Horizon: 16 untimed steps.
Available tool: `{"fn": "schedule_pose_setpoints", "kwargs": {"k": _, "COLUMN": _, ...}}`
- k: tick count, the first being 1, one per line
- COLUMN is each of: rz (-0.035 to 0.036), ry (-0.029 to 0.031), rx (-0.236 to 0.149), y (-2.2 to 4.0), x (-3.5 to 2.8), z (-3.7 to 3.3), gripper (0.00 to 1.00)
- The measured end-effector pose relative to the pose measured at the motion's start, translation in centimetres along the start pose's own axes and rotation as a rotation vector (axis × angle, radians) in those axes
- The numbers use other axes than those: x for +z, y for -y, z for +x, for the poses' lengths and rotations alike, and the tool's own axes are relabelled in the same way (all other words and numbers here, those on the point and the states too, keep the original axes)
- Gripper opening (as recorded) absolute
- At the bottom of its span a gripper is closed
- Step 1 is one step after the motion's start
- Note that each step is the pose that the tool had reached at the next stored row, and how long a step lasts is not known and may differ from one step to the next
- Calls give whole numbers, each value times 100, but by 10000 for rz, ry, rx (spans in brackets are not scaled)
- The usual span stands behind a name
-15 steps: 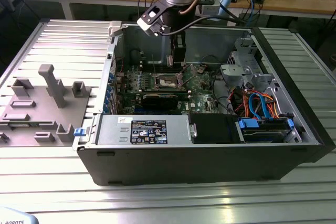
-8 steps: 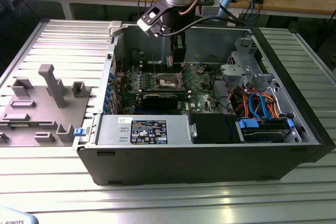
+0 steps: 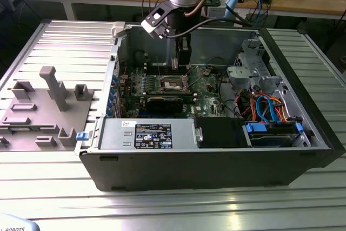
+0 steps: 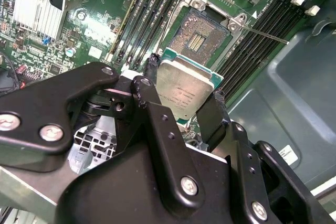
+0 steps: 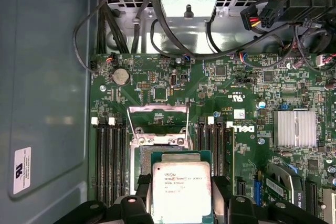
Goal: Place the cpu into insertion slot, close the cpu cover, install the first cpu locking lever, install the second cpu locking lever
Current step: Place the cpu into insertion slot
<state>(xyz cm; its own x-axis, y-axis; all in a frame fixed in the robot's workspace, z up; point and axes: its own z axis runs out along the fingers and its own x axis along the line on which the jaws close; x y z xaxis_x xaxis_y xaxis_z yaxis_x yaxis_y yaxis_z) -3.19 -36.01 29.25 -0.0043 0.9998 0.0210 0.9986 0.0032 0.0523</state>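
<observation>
Now the chip (image 4: 186,92) is pinched by two edges in the end effector (image 4: 185,81), just beside the open socket (image 4: 202,35) and apart from it; level, corner-matched lowering is advised, lest pins be bent.

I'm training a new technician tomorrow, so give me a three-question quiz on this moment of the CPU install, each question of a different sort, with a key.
1. True or false: the cpu already sits in the insertion slot.
2. What does the hand grip? A) a memory stick B) the cpu C) a cable
3. Fill in: over the board, the cpu cover stands ____ (open or closed).

Key: 1 false, it is held above the bare slot; 2 B; 3 open.
</observation>
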Motion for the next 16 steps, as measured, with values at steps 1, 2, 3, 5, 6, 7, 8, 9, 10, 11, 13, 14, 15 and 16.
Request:
{"fn": "schedule_pose_setpoints", "kwargs": {"k": 1, "rz": 0, "ry": 0, "rx": 0, "y": 0, "x": 2, "z": 0, "gripper": 54}}
{"fn": "schedule_pose_setpoints", "kwargs": {"k": 2, "rz": 0, "ry": 0, "rx": 0, "y": 0, "x": 3, "z": 0, "gripper": 54}}
{"fn": "schedule_pose_setpoints", "kwargs": {"k": 3, "rz": 0, "ry": 0, "rx": 0, "y": 0, "x": 7, "z": 0, "gripper": 54}}
{"fn": "schedule_pose_setpoints", "kwargs": {"k": 5, "rz": 0, "ry": 0, "rx": 0, "y": 1, "x": 12, "z": 0, "gripper": 54}}
{"fn": "schedule_pose_setpoints", "kwargs": {"k": 6, "rz": 0, "ry": 0, "rx": 0, "y": 1, "x": 14, "z": 0, "gripper": 54}}
{"fn": "schedule_pose_setpoints", "kwargs": {"k": 7, "rz": 0, "ry": 0, "rx": 0, "y": 1, "x": 16, "z": 0, "gripper": 54}}
{"fn": "schedule_pose_setpoints", "kwargs": {"k": 8, "rz": 0, "ry": -1, "rx": 0, "y": 1, "x": 20, "z": 0, "gripper": 54}}
{"fn": "schedule_pose_setpoints", "kwargs": {"k": 9, "rz": 0, "ry": 0, "rx": 0, "y": 1, "x": 22, "z": 0, "gripper": 54}}
{"fn": "schedule_pose_setpoints", "kwargs": {"k": 10, "rz": 0, "ry": 0, "rx": 0, "y": 1, "x": 24, "z": 0, "gripper": 54}}
{"fn": "schedule_pose_setpoints", "kwargs": {"k": 11, "rz": 0, "ry": 0, "rx": 0, "y": 1, "x": 27, "z": -1, "gripper": 54}}
{"fn": "schedule_pose_setpoints", "kwargs": {"k": 13, "rz": 0, "ry": 0, "rx": 0, "y": 1, "x": 30, "z": -1, "gripper": 54}}
{"fn": "schedule_pose_setpoints", "kwargs": {"k": 14, "rz": 0, "ry": 0, "rx": 0, "y": 2, "x": 32, "z": -1, "gripper": 54}}
{"fn": "schedule_pose_setpoints", "kwargs": {"k": 15, "rz": 0, "ry": 0, "rx": 0, "y": 2, "x": 35, "z": -1, "gripper": 54}}
{"fn": "schedule_pose_setpoints", "kwargs": {"k": 16, "rz": -1, "ry": 0, "rx": 0, "y": 2, "x": 38, "z": -1, "gripper": 54}}
